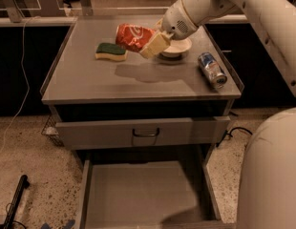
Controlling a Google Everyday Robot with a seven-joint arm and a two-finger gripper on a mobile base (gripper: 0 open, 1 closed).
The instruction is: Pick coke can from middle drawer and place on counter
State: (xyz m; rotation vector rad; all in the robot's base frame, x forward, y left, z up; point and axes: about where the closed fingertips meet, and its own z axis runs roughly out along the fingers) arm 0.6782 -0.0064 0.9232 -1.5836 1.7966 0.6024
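The coke can [132, 36], red-orange with white lettering, is held on its side in the air above the counter [90, 82]. My gripper [150, 41] is shut on the coke can, its pale finger [154, 45] pressed on the can's right end. The can hangs over the back middle of the counter, just right of a sponge. Its shadow falls on the counter below. The middle drawer [138, 194] stands pulled open at the bottom, its grey floor bare.
A green and yellow sponge [111, 51] lies at the back left of the counter. A white bowl [176, 47] sits behind the gripper. A blue-and-silver can [212, 69] lies near the right rim. The upper drawer [143, 132] with a dark loop handle is closed.
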